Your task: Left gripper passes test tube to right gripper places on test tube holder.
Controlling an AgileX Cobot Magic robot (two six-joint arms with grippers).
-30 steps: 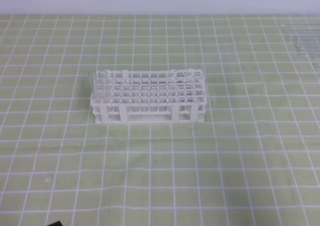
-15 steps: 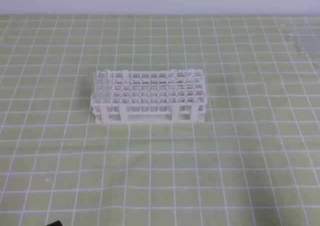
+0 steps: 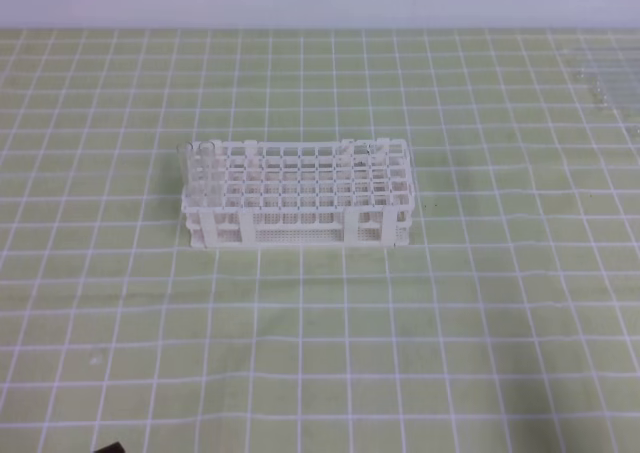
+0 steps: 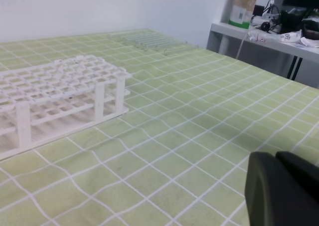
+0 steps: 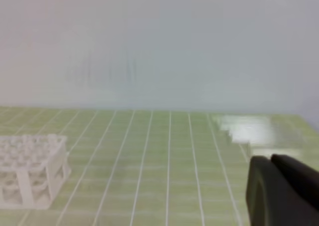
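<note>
Rack on the green gridded surface (image 3: 480, 313), both grippers low at the near edge.

The test tube holder (image 3: 297, 193) stands well ahead of the left gripper (image 4: 283, 188) and left of the right gripper (image 5: 281, 188); each gripper's fingers look pressed together. Clear tubes (image 3: 610, 83) lie far right; which one is the test tube cannot be told.
</note>
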